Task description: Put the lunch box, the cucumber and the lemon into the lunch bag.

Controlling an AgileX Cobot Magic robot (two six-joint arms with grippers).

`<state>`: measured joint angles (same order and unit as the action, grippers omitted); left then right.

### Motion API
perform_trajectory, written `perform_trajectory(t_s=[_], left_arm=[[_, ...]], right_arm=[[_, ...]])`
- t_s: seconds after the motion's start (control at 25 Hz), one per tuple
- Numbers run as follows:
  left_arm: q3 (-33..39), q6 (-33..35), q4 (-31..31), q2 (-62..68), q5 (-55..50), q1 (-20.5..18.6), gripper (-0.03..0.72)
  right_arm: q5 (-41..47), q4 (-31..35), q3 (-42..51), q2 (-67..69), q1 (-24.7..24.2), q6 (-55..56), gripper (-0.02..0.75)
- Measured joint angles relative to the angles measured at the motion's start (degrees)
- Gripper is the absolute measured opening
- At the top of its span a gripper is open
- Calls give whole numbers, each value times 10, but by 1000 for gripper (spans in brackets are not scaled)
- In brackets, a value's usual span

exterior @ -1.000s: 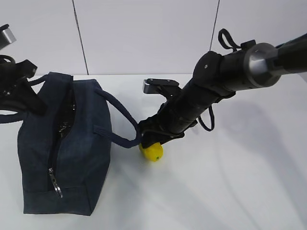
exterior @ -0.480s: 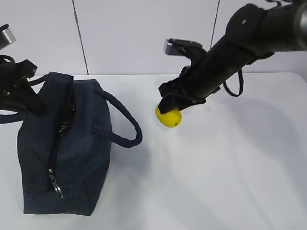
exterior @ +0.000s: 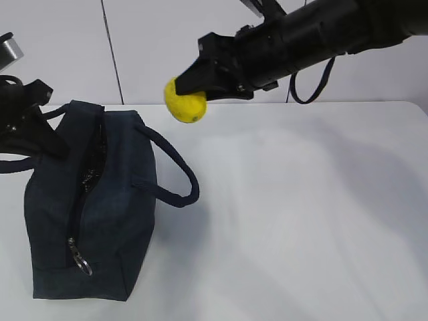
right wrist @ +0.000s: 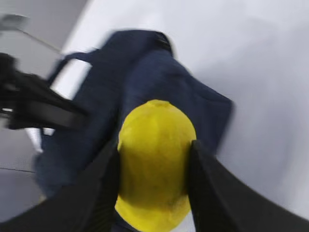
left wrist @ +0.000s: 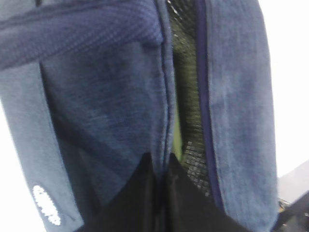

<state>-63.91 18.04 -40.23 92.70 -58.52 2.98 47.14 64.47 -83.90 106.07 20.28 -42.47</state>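
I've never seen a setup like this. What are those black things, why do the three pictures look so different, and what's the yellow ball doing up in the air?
The black things are two robot arms, each ending in a gripper, a two-fingered clamp. One picture comes from a camera standing in front of the table; the other two come from small cameras fixed on each arm's wrist, so they look along the fingers and show things very close up.

The yellow ball is a lemon. The right gripper holds it clamped between its fingers, in the air beside a dark navy lunch bag that sits on the white table.

The left gripper is at the bag's far end. Its close-up view shows dark fingertips pinching the fabric beside the zipper opening, apparently holding the bag open. Something pale green shows inside, too little to identify.
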Motion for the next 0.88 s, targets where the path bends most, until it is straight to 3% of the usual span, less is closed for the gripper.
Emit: perform_trajectory(t_s=[0.16, 0.44, 0.88], left_arm=[[0, 4, -8, 0, -7, 0, -1], [0, 29, -51, 0, -27, 0, -1], [0, 49, -86, 0, -44, 0, -1]], right_arm=[[-6, 66, 0, 0, 36, -74, 312], [-66, 92, 0, 9, 105, -146, 310], [-86, 103, 0, 98, 110, -172, 309]])
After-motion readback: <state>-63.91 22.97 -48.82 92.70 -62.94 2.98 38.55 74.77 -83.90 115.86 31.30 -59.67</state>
